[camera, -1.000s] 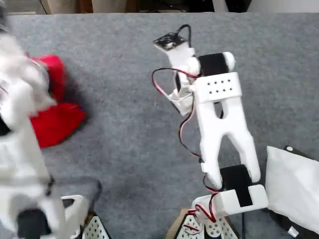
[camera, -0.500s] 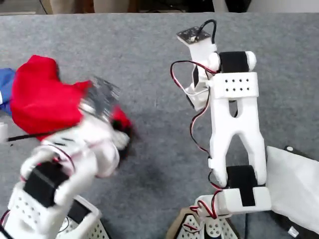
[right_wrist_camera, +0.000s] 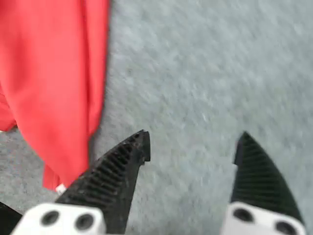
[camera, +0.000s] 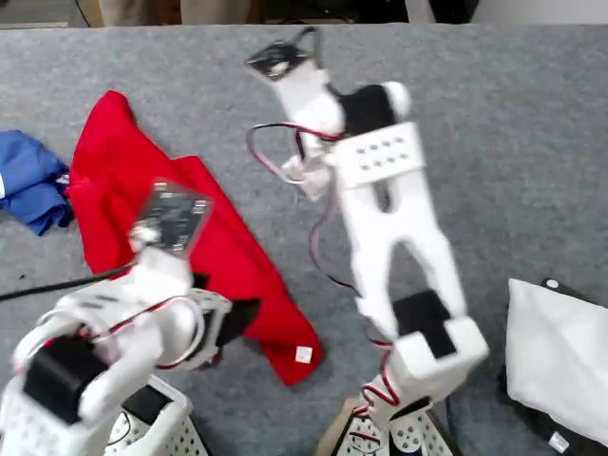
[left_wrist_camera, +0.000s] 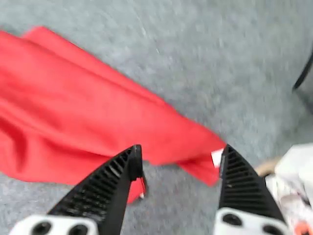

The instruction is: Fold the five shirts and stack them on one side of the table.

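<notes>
A red shirt lies spread out and rumpled on the grey table, running from the far left down toward the near middle. Over its near edge hovers my left gripper, open, with the red shirt flat below and nothing between the fingers. My right gripper is also open, above bare table just beside the red shirt. A crumpled blue shirt sits at the far left edge. A folded white shirt rests at the near right.
The left arm rises from the near left corner and the right arm stretches up the table's middle with loose red and black wires. Something dark lies under the white shirt. Open grey surface spans the far right.
The red shirt, bunched at the left edge before, has been dragged toward the middle and now lies spread out. The left arm swung in with it. The right arm swung to the left.
</notes>
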